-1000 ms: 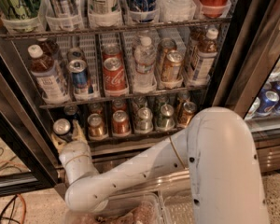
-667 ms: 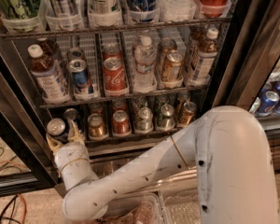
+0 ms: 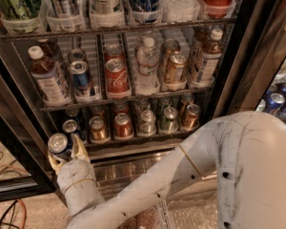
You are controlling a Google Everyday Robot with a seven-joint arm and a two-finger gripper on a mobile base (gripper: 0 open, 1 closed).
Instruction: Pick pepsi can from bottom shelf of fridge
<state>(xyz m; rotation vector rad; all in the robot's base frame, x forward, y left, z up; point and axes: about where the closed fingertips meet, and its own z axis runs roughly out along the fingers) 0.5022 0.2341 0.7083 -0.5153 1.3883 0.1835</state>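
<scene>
My gripper is at the lower left, in front of the fridge's bottom shelf, and it is shut on the pepsi can, a short dark-blue can with a silver top. The can is held out in front of the shelf's left end, just left of the rack, near the dark door frame. One pale finger shows on the can's right side. Another short blue can stands at the left of the bottom shelf. My white arm fills the lower right.
Short gold, red and green cans stand in lanes on the bottom shelf. The rack above holds bottles and tall cans. The steel base panel lies below the shelf. The dark door frame runs close on the left. More blue cans show at the right.
My gripper has drawn back out of the bottom shelf, up and to the left, with the pepsi can held in it. The next blue can has slid forward; the other cans have not moved.
</scene>
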